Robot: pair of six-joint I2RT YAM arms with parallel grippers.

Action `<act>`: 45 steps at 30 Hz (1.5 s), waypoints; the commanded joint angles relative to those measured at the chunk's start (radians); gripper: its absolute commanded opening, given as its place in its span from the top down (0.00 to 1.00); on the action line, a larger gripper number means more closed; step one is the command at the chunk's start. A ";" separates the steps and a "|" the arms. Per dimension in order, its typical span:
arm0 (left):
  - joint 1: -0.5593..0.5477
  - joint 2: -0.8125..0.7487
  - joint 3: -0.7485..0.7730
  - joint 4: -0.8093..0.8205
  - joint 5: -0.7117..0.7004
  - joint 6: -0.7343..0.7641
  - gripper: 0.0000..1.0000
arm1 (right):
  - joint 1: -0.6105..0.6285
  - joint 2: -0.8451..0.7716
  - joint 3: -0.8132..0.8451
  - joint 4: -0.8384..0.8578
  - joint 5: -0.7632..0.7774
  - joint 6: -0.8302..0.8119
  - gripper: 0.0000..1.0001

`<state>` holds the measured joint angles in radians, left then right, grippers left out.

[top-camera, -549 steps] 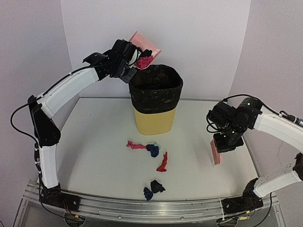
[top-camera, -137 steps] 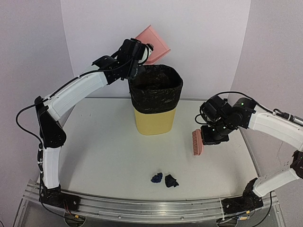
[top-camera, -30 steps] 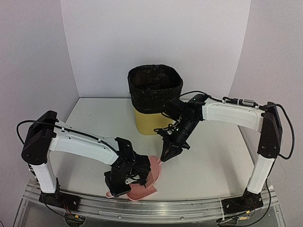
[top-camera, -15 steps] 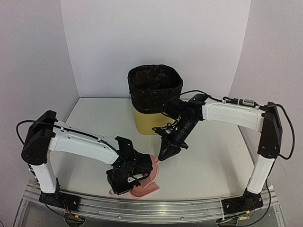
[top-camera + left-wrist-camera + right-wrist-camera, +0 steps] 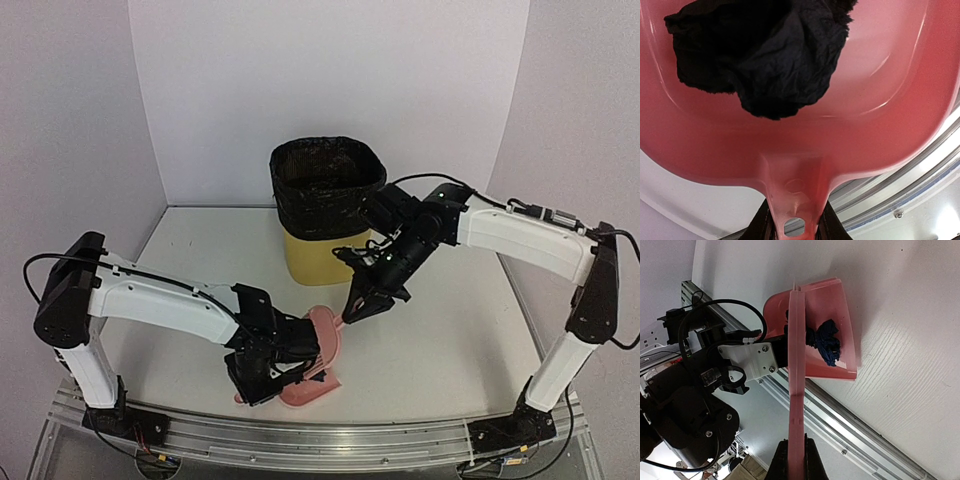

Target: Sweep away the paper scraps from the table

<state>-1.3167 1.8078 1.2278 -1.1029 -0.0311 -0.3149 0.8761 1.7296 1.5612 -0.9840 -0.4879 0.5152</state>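
Scraps [image 5: 765, 55], dark and crumpled, lie in the dustpan [image 5: 322, 348] at lower centre, gripped by the left tool [image 5: 794, 227]; the right tool [image 5: 791, 460] is clamped on the brush [image 5: 795, 365]. None shows loose on the worktop [image 5: 460, 340]; only emptying into the bin [image 5: 327, 190] seems left.

The left arm [image 5: 160, 300] lies low along the near side, left gripper [image 5: 258, 378] closed around the dustpan handle. The right arm [image 5: 505, 235] reaches left, right gripper [image 5: 362, 303] tipped down, pinched tight.
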 commanded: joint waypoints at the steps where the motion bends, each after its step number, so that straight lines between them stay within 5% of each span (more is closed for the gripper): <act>1: -0.002 -0.064 -0.006 0.033 -0.028 -0.010 1.00 | 0.003 -0.096 0.009 0.011 0.060 -0.003 1.00; 13: -0.002 -0.119 0.058 0.031 -0.038 -0.038 1.00 | -0.082 -0.322 -0.035 0.010 0.285 0.037 1.00; 21: -0.002 -0.146 0.175 -0.018 -0.048 -0.114 1.00 | -0.115 -0.468 -0.115 -0.011 0.614 0.010 1.00; 35: 0.035 -0.099 0.590 -0.200 -0.251 -0.158 1.00 | -0.126 -0.512 -0.291 -0.026 0.819 0.005 1.00; 45: 0.198 0.026 0.874 -0.139 -0.254 0.025 1.00 | -0.132 -0.523 -0.375 -0.023 0.864 0.022 1.00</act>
<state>-1.1472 1.7856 1.9495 -1.2491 -0.2384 -0.3798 0.7503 1.2336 1.2089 -1.0172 0.3268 0.5247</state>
